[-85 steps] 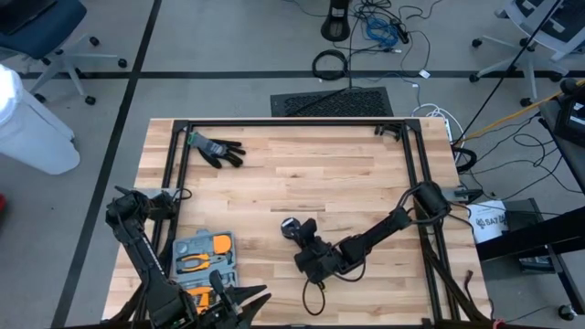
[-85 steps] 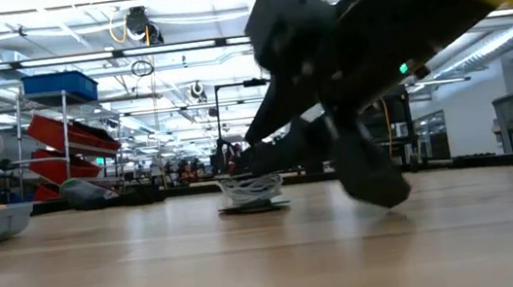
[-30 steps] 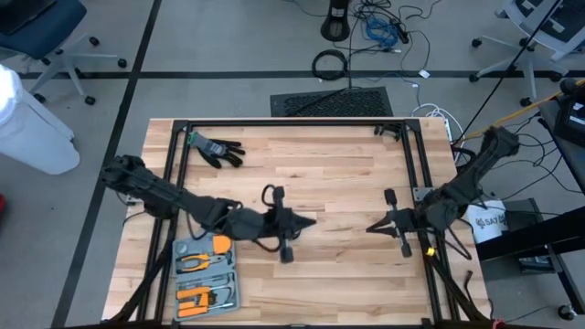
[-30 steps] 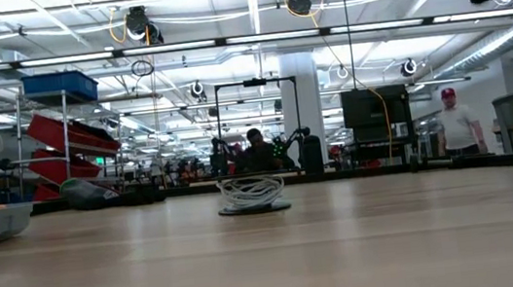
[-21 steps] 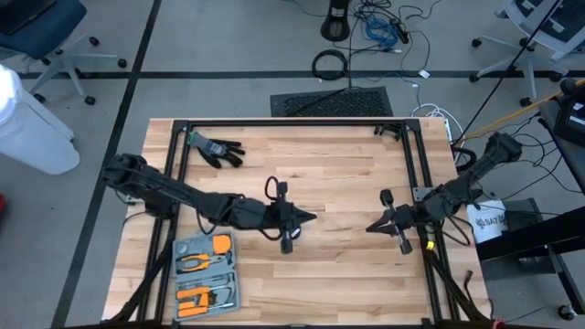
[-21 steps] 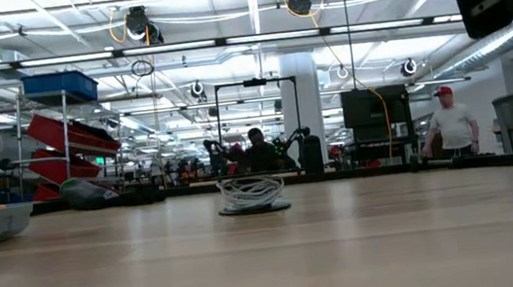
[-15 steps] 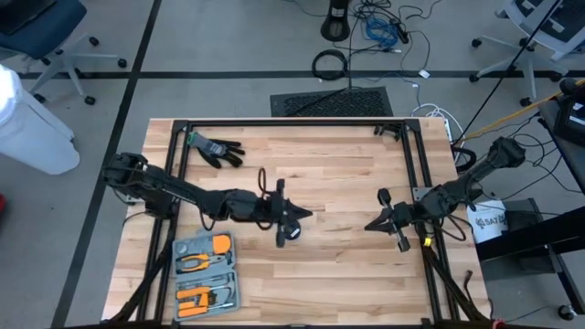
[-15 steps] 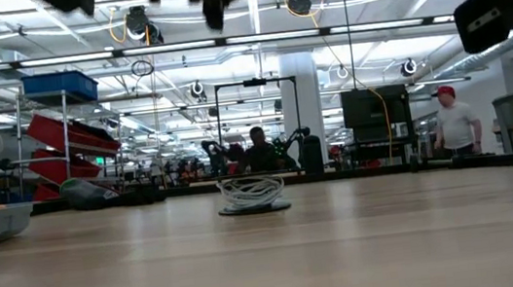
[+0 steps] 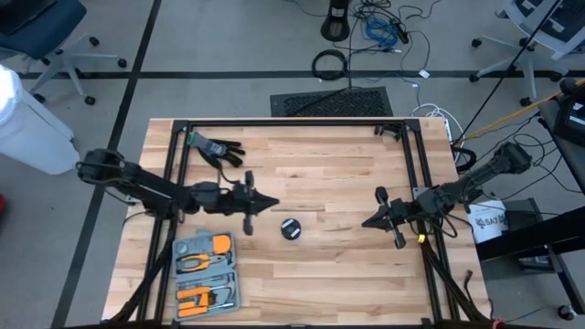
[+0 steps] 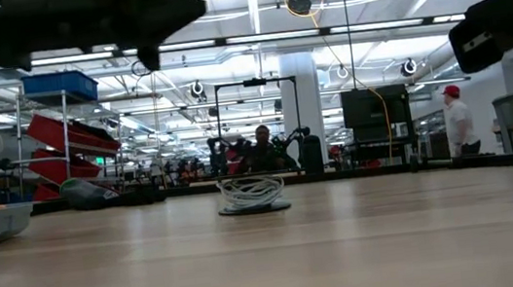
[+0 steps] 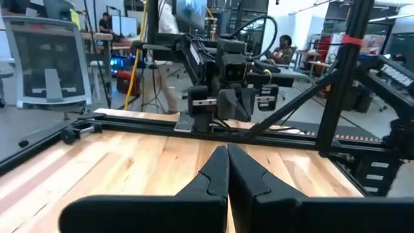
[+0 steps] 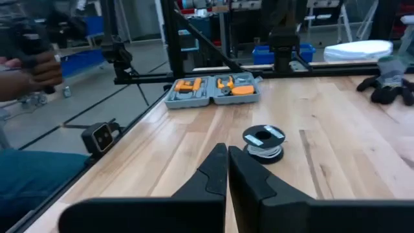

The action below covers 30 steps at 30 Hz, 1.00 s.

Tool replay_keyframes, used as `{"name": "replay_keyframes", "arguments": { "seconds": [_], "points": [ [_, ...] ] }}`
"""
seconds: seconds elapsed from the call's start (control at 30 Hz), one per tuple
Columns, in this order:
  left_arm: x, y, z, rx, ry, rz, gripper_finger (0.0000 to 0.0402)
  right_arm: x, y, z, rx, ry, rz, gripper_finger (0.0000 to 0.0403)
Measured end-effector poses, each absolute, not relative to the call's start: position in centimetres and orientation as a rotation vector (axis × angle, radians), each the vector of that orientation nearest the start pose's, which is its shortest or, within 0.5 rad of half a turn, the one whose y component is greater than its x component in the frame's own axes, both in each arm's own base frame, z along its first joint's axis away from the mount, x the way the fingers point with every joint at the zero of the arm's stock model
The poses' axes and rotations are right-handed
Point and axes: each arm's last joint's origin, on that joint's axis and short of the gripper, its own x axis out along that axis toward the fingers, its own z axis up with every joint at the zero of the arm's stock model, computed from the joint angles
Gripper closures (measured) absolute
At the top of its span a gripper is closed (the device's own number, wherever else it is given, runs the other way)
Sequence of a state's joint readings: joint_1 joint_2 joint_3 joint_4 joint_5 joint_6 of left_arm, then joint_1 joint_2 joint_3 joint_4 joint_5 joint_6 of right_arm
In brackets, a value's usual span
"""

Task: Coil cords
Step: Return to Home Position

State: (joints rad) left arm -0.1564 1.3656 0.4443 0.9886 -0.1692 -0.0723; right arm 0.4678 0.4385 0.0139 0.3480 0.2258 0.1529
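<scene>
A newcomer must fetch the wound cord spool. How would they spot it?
On the wooden table, look near the middle. The spool stands alone there: a small round black puck wound with white cord, unlike the grey tool case and the black glove.

Table (image 9: 347,183): pale jointed wood, smooth, with a slight sheen in my low camera. Frame rails (image 9: 292,122): matt black metal. Cord (image 12: 262,150): smooth white plastic sheath, wound on a black plastic spool (image 12: 264,133). Tool case (image 12: 200,99): grey moulded plastic. Glove (image 9: 218,148): dark cloth.
</scene>
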Motion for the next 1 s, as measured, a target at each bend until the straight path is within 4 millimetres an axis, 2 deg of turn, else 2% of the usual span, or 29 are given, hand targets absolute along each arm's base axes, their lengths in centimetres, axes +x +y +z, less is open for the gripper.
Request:
{"name": "replay_keyframes", "arguments": {
  "seconds": [0.2,0.4,0.6,1.0],
  "points": [
    [22.3,-2.8,21.0,-0.078,-0.103,-0.023,0.0401,11.5,4.9,16.1,0.159,0.107,0.258,0.0403],
    [19.7,-2.2,19.4,-0.079,-0.086,-0.026,0.0402,11.5,4.8,16.1,0.198,0.107,0.226,0.0403],
    [18.6,-2.2,18.1,-0.122,-0.048,-0.034,0.0402,11.5,4.7,16.1,0.199,0.110,0.194,0.0403],
    [16.8,-2.4,15.5,-0.096,0.018,-0.041,0.0402,11.5,4.6,15.8,0.212,0.135,0.164,0.0403]
  ]
}}
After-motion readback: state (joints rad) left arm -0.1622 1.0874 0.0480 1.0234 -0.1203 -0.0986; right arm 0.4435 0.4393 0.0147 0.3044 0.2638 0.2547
